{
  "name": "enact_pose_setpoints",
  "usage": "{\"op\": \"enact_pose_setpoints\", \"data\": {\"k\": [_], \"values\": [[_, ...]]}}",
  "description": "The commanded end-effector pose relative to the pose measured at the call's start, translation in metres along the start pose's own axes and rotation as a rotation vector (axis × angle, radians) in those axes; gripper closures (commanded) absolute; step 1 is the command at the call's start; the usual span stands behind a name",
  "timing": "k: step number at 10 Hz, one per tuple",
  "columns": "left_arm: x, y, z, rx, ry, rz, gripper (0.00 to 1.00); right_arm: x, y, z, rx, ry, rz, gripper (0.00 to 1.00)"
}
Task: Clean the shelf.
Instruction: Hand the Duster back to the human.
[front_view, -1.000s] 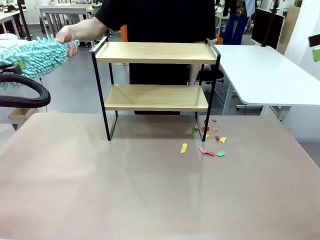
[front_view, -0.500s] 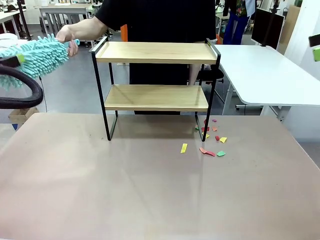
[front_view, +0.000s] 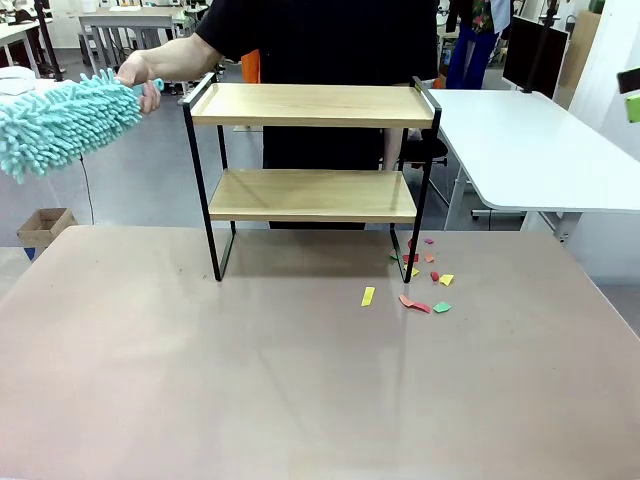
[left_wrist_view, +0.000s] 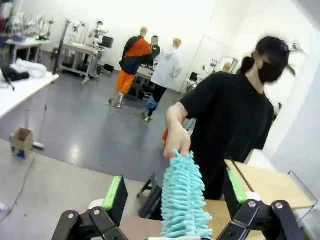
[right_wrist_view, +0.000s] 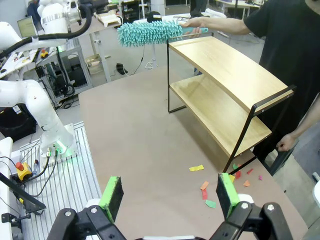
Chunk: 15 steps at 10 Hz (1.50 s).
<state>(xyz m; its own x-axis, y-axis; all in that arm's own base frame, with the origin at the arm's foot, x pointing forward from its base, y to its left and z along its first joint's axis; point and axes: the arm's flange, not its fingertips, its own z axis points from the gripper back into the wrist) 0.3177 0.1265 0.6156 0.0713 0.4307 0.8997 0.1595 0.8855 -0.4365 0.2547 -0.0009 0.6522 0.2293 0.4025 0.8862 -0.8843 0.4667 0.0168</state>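
Shelf (front_view: 312, 150) centre frame, far half of table (front_view: 300, 380), both boards bare. Person's hand (front_view: 140, 78) upper left now sole holder of duster (front_view: 60, 120). Left gripper (left_wrist_view: 175, 200) just released, jaws wide, duster between pads, arm gone from front view's left edge. Right gripper (right_wrist_view: 170, 192) spread, empty. Paper scraps (front_view: 420, 285) right of shelf's right legs. Handback looks finished.

The shelf (front_view: 312, 170) stood upright toward the far side of the brown table, a little left of centre. It was a small two-tier rack: two light wooden boards, both bare, in a thin black metal frame on four legs resting on the tabletop.
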Motion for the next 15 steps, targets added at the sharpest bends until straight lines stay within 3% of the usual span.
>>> {"op": "enact_pose_setpoints", "data": {"k": [1, 4, 5, 15], "values": [[0.038, 0.030, 0.024, -0.002, -0.035, 0.137, 0.00, 0.002, -0.001, 0.000, 0.006, -0.008, 0.008, 0.00], [0.058, 0.074, 0.055, 0.069, -0.063, 0.221, 0.00, 0.002, -0.001, 0.000, 0.006, -0.008, 0.008, 0.00], [0.047, 0.057, 0.044, 0.035, -0.078, 0.186, 0.00, 0.002, -0.001, 0.000, 0.006, -0.008, 0.008, 0.00], [0.047, 0.057, 0.044, 0.035, -0.078, 0.186, 0.00, 0.002, -0.001, 0.000, 0.006, -0.008, 0.008, 0.00]]}}
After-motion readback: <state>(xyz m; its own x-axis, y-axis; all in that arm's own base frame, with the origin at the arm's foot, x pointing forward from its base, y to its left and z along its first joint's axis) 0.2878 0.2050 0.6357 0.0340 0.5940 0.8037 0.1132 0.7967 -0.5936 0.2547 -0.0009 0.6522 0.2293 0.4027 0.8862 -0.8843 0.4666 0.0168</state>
